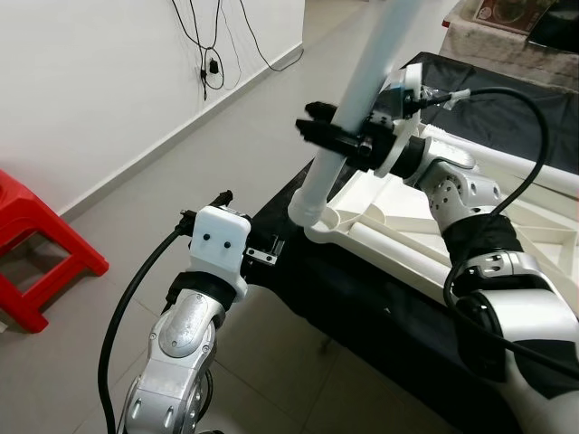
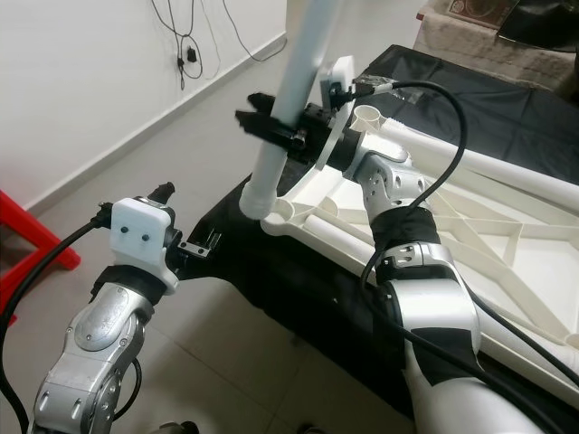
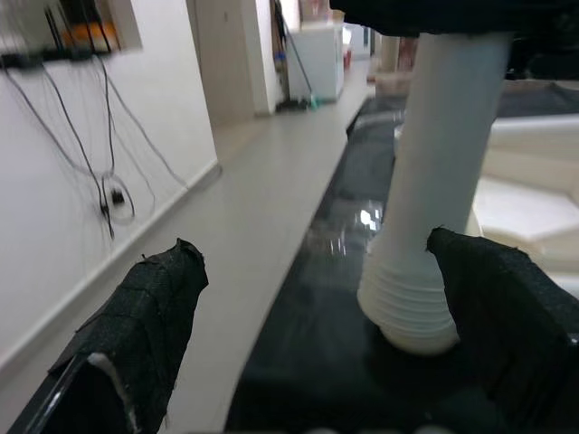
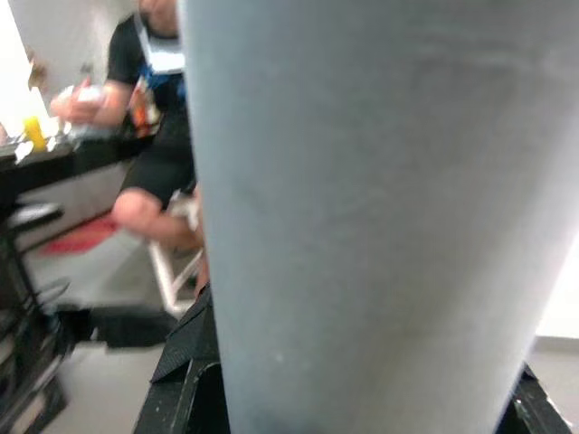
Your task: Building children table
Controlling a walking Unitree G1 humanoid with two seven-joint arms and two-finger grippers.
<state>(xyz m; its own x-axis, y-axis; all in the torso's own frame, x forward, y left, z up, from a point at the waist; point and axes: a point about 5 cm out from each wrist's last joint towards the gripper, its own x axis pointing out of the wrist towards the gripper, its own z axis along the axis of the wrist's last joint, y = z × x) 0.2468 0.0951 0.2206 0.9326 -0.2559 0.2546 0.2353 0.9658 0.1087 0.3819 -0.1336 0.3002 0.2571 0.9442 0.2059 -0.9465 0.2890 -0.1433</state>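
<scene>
At the near corner of the white tabletop (image 1: 534,237), which is lying upside down on a black-covered desk (image 2: 507,99), the right gripper (image 1: 322,127) is clamping its fingers around a white table leg (image 1: 348,113). This leg is leaning slightly, its ribbed lower end sitting at the round corner socket (image 1: 306,215) of the tabletop. Another round socket (image 2: 368,116) is showing open farther along the tabletop's rim. Beside that same corner, lower and out over the tiled floor (image 1: 226,163), the left gripper (image 3: 317,334) is hanging with its fingers (image 3: 145,316) spread wide, holding nothing, one on each side of the leg's base in the wrist view. A red stool (image 1: 36,249) is standing by the wall, well apart from the tabletop. No readable writing is showing anywhere.
</scene>
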